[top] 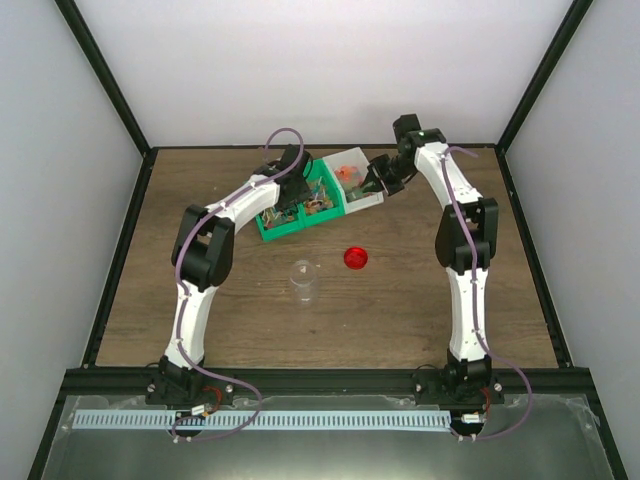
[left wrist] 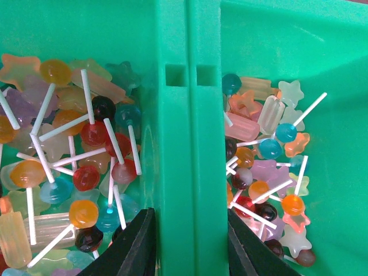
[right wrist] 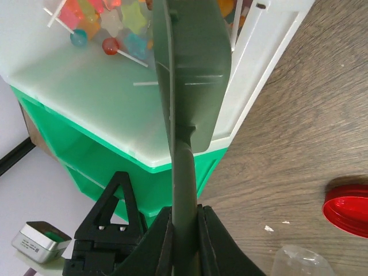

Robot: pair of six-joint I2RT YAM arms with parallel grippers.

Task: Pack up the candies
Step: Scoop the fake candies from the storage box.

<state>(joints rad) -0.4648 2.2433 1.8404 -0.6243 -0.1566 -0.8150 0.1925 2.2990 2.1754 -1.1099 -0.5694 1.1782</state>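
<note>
L fingers [left wrist: 135,247] tight on green divider [left wrist: 190,144] amid candies [left wrist: 86,144]; R fingers [right wrist: 164,244] tight on scoop [right wrist: 192,75] over white bin [right wrist: 86,92].

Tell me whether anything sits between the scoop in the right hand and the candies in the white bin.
Nothing visible does. The scoop, held in the right hand, reaches over the white bin, and its blade is already over the candies heaped at the far end.

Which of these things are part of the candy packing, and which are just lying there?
Job: candies; green bin and white bin holding them; scoop, held in the right gripper; clear jar, standing open.
Lying idle: red lid, flat on the table, apart from the jar.
</note>
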